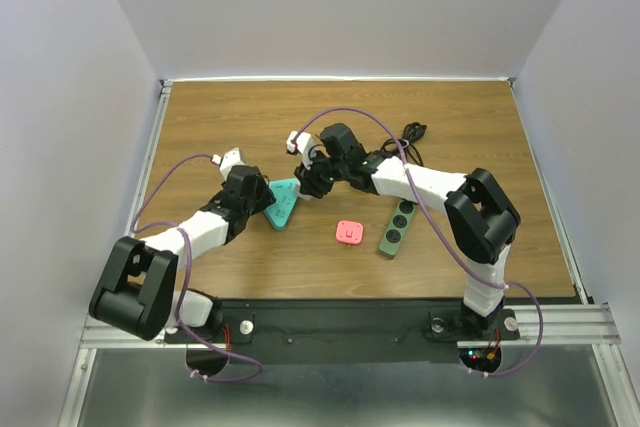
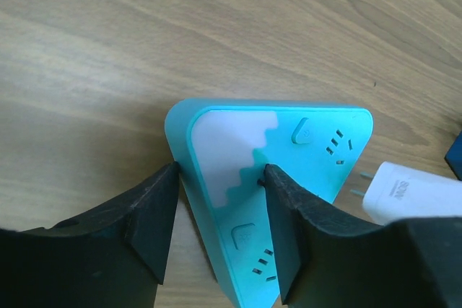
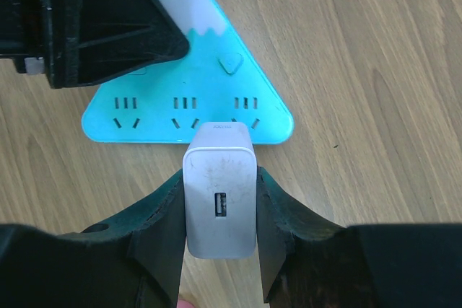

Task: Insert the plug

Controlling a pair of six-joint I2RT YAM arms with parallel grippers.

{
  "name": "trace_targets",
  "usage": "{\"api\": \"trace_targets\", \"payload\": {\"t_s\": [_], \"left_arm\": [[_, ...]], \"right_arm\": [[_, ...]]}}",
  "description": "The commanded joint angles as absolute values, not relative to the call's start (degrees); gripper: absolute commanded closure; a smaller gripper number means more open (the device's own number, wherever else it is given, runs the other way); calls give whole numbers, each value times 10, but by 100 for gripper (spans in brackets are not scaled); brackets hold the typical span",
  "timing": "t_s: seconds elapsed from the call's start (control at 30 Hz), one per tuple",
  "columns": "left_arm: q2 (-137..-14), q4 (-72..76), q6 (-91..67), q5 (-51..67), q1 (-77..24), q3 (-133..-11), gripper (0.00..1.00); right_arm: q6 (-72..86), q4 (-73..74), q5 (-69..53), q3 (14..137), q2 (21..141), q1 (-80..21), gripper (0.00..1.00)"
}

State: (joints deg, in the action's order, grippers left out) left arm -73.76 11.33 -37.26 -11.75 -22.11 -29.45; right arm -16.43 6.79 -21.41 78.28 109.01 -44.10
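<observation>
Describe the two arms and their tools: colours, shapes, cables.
The left arm and right arm have white links joined by bulky black housings. A purple cable loops along each arm. The left tool and right tool each have two matte black, wedge-shaped fingers.

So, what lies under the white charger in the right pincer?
Wooden table, and at its front end the edge of the turquoise triangular strip. The charger hides its own prongs in the right wrist view.
</observation>
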Motion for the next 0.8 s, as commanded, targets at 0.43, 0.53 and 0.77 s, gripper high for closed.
{"api": "trace_targets", "payload": {"t_s": [0.43,0.53,0.77], "left_arm": [[-789,130,-307,-66,-220,-326,51],[-788,129,-306,-66,-220,-324,51],[-786,126,-303,-66,-219,-324,51]], "right_arm": [[-214,21,-156,839,1113,-449,100],[-215,22,-149,843,1117,-450,100],[-213,22,-155,838,1121,-449,100]]}}
